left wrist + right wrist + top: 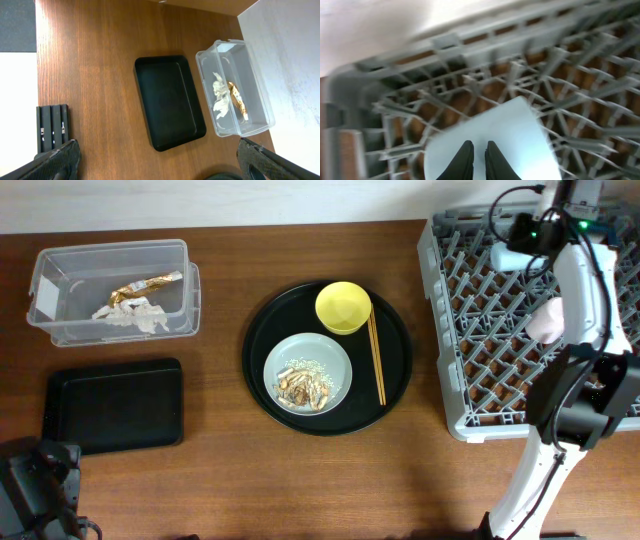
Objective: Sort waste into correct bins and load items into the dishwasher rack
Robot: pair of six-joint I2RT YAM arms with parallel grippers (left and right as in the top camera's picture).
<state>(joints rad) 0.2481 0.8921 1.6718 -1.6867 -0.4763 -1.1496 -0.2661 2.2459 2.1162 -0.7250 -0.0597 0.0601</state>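
The light-blue cup point(490, 135) lies in the far left corner of the grey dishwasher rack point(470, 330). My right gripper point(479, 146) is on it, its fingers a narrow slit apart, pinching its wall. In the overhead view that cup point(508, 256) shows beside the right wrist, and the pink cup point(546, 320) rests in the rack further forward. The yellow bowl point(343, 307) and the grey plate point(335, 355) with food scraps point(304, 386) sit on the round black tray point(395, 395). My left gripper point(162, 165) hangs wide open over bare table, holding nothing.
The clear tub point(60, 275) at the back left holds crumpled paper point(135, 316) and the gold wrapper point(146, 284). The shallow black tray point(115, 405) lies in front of it. Brown chopsticks point(376, 360) lie on the round tray, right of the plate.
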